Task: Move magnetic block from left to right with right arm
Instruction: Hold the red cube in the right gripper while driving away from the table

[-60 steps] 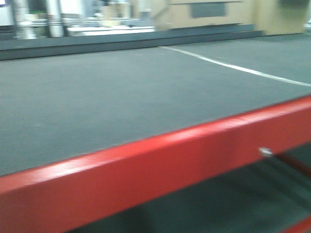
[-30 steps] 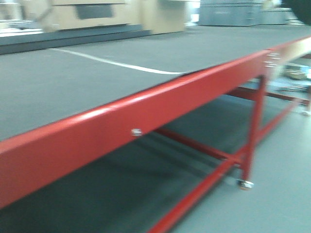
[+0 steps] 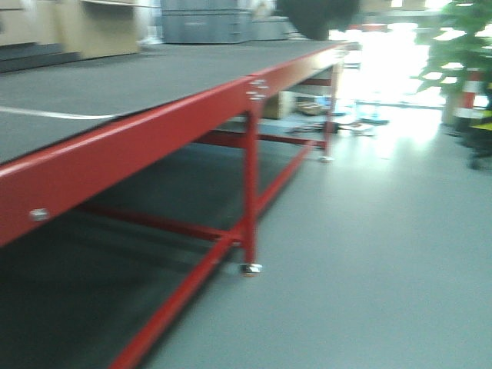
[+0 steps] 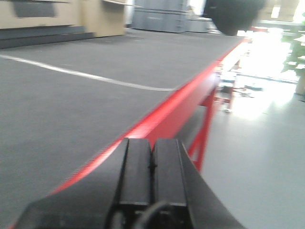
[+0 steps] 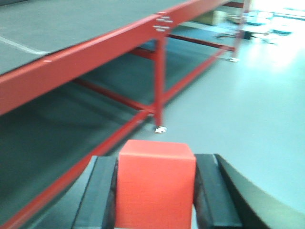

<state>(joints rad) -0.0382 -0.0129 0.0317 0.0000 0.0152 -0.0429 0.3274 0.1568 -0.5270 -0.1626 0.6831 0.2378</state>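
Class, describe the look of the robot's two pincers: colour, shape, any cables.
Left pincer: matte black, two flat rectangular fingers with a thin seam between, a dark cable looping at the broad curved base. Right pincer: black slab fingers, curved dark housing beside.

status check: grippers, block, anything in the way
Left gripper shut, empty. Right gripper shut on the magnetic block, held in air. Red table frame ahead to its left, nothing else close. Views blurred.

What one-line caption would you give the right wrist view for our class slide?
Right gripper holds the red magnetic block, red-framed table and grey floor beyond.
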